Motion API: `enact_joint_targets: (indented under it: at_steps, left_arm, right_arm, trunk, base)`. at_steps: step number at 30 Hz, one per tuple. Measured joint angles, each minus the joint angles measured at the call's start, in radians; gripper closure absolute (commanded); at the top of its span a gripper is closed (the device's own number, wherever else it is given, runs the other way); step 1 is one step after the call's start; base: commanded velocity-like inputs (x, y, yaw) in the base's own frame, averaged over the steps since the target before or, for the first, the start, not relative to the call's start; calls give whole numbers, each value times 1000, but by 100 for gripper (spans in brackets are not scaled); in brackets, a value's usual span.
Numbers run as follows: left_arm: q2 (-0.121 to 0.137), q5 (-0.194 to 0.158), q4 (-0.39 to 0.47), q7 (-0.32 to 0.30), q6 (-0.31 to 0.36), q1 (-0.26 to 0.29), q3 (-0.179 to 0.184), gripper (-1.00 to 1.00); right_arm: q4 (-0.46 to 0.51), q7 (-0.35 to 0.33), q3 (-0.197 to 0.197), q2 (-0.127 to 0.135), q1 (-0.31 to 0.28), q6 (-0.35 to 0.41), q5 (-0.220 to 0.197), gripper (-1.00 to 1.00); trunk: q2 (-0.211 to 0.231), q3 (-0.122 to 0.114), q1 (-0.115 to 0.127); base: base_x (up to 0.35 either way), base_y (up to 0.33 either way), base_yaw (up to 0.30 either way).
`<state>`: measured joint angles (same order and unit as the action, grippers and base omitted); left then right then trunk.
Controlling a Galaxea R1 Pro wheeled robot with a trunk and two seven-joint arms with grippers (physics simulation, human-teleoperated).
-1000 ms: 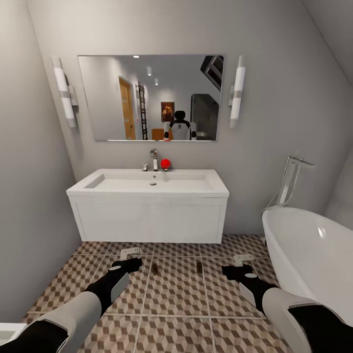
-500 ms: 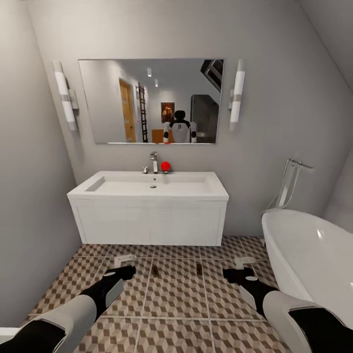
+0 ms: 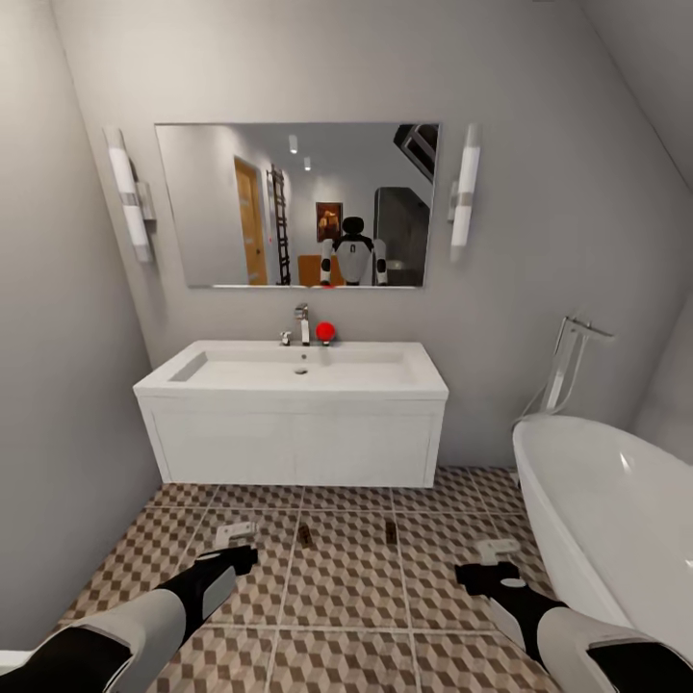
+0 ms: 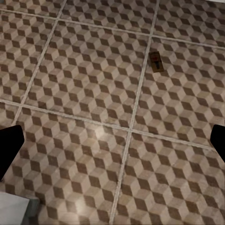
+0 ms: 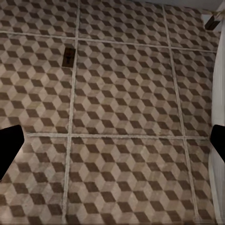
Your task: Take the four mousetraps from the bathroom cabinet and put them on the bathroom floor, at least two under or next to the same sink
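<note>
Two mousetraps (image 3: 304, 535) (image 3: 391, 530) lie flat on the cube-patterned bathroom floor (image 3: 346, 587), just in front of the white bathroom sink (image 3: 298, 371) and its wall-hung vanity. My left gripper (image 3: 234, 532) hovers open left of the first trap, nothing between its fingers. That trap appears as a small brown slab (image 4: 156, 62) in the left wrist view. My right gripper (image 3: 496, 551) is open and empty, right of the second trap, which the right wrist view catches as a mousetrap (image 5: 69, 56). The cabinet is out of view.
A white oval bathtub (image 3: 616, 510) with a chrome floor tap (image 3: 570, 361) fills the right side, close to my right arm. A mirror (image 3: 294, 204) hangs above the sink, and a red object (image 3: 325, 330) sits by the chrome tap (image 3: 304, 322). A grey wall (image 3: 58, 385) bounds the left.
The whole view has risen a little. Both arms sit lower and nearer in the picture, grippers still open. The two traps stay put on the floor.
</note>
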<state>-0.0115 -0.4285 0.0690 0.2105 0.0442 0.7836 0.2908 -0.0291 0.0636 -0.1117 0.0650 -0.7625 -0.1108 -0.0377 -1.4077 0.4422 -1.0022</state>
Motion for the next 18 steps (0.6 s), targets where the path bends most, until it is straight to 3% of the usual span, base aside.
enact_joint_targets:
  at_steps: [18]
  left_arm:
    - [-2, -30, -62, 0, 2, -5, 0, -100]
  right_arm:
    - [0, 0, -1, 17, 83, -2, 0, -100]
  trunk:
    - [126, -56, 69]
  base:
    - [0, 0, 0]
